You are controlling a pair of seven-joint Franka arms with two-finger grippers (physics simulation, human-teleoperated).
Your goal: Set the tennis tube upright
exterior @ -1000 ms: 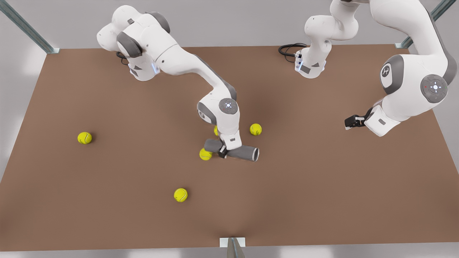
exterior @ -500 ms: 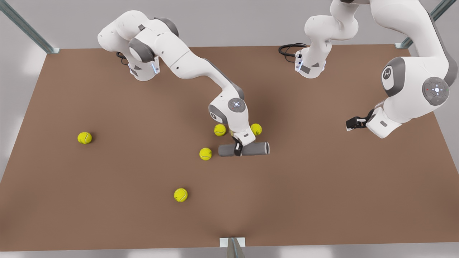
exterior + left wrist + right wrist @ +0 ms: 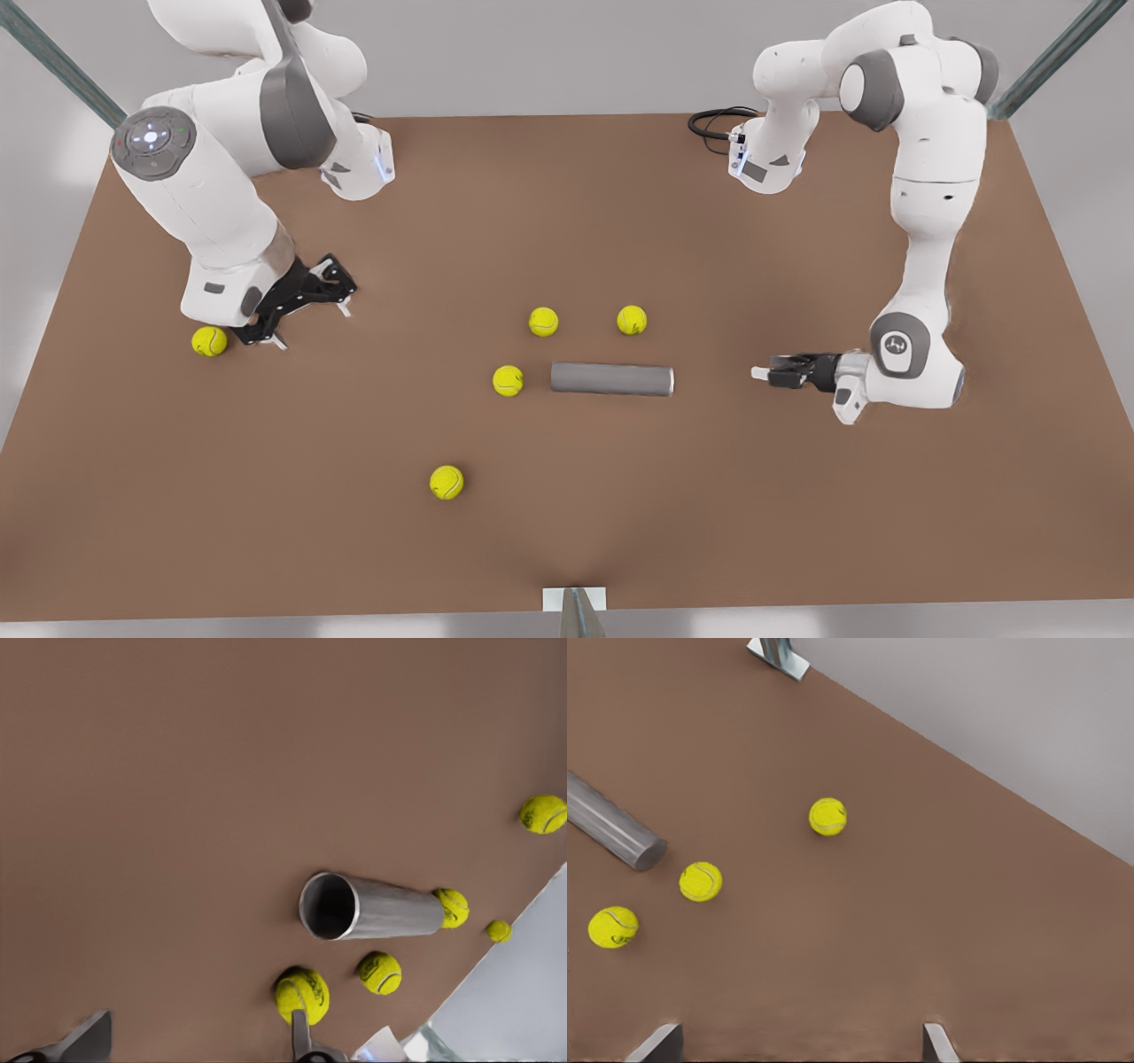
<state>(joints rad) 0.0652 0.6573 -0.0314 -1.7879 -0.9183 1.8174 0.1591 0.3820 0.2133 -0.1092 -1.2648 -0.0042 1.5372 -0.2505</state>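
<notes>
Lining up for a regrasp: tennis tube [image 3: 611, 378] lies flat mid-table, long axis along the front view's left-right, open rim end toward the front view's right. Left gripper [image 3: 764, 373] sits near that open end, fingers spread, pointing along the tube axis; I judge it the nearer arm. Right gripper [image 3: 312, 306] waits well apart at the front view's left, by a tennis ball [image 3: 209, 341], fingers spread, holding nothing.

No words or numbers to read anywhere. Small round logo mark on arm joint [image 3: 895, 343] at front view's right, too tiny to make out. Tennis balls [image 3: 543, 321] show curved seam lines, some with small dark printed marks.
</notes>
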